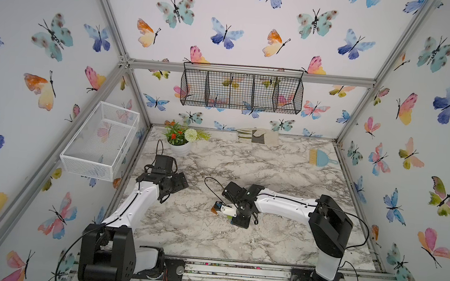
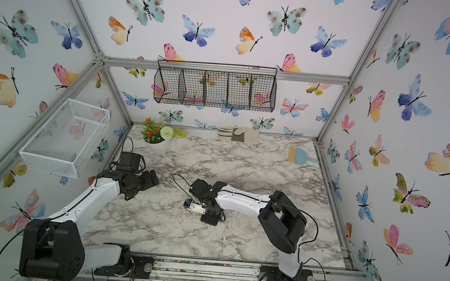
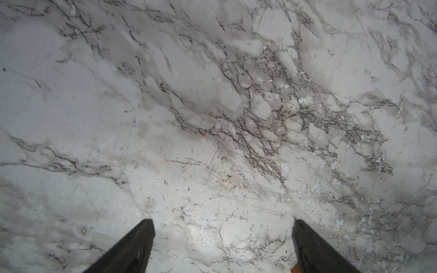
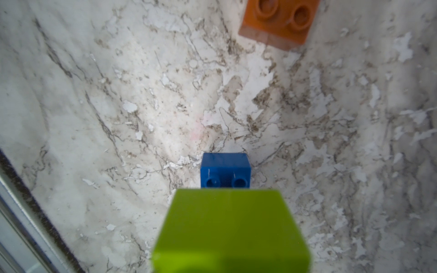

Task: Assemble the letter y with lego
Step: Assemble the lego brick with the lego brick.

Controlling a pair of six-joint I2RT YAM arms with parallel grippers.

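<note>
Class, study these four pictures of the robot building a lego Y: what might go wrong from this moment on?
1. The orange brick lies loose on the table, and the left gripper is open and well away from it, so pressing on it could make it slide.
2. The held green brick fills much of the right wrist view, so alignment may be misjudged.
3. The blue brick on the table beyond it could slide under pressure.

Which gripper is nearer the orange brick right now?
Right. The right gripper sits just beside the orange brick; the left gripper hangs far off, near the table's left edge.
</note>
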